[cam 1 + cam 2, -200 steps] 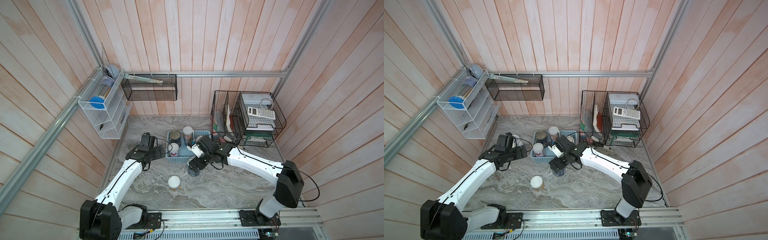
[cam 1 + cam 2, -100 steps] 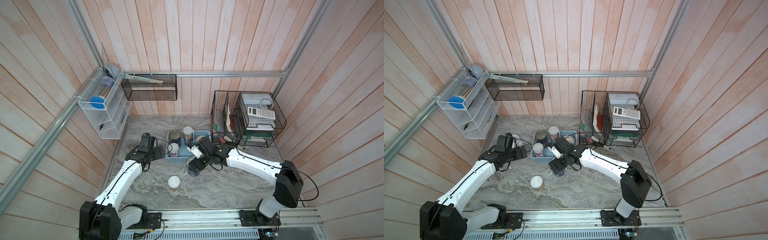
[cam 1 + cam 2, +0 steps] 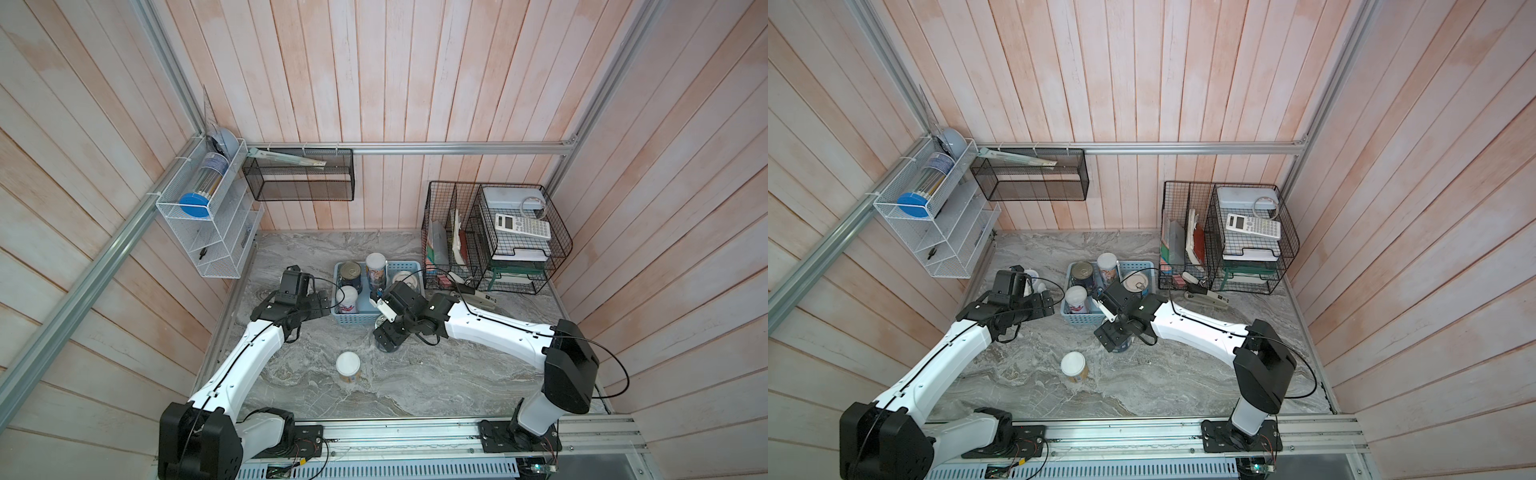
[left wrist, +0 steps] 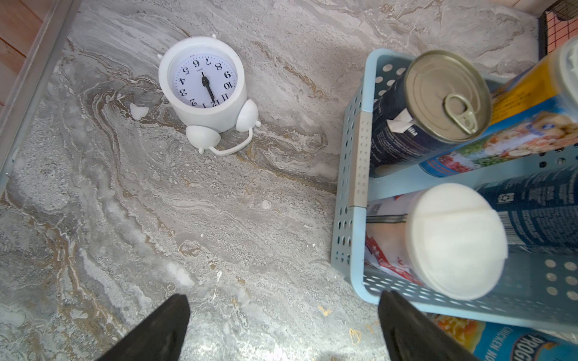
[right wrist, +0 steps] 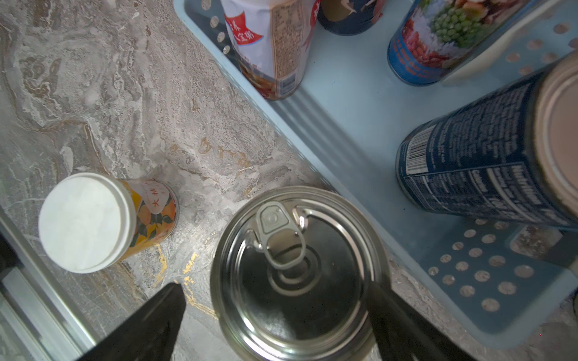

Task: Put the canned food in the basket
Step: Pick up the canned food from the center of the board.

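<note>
Wrist views alone show the finger gaps. Nearest, a white-lidded, orange-labelled can stands on the table. Beyond it the right gripper straddles a silver pull-tab can, jaws wide, contact unclear, just outside the light blue basket. The left gripper gapes empty beside the basket, which holds four upright cans.

R wrist: blue can cut off | L wrist — chicken-label can mostly cut
</note>
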`<state>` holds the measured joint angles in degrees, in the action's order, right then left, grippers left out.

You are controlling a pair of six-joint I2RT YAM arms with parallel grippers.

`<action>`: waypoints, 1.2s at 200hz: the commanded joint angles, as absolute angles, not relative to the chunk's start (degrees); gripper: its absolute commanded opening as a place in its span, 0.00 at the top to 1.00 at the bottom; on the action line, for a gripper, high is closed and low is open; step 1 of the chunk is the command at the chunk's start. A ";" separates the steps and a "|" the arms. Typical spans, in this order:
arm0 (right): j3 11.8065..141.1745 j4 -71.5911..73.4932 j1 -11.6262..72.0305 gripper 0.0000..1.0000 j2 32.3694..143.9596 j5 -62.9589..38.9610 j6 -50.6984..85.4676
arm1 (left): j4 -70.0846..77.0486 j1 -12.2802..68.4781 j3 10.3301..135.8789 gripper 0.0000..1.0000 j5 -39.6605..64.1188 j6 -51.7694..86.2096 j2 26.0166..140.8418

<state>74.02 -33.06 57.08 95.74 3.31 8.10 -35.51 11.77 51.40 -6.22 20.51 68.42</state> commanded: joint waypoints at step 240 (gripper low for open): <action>74.88 -34.47 60.29 0.02 98.98 22.34 6.22 | -33.93 11.44 50.27 0.00 -5.72 18.80 68.84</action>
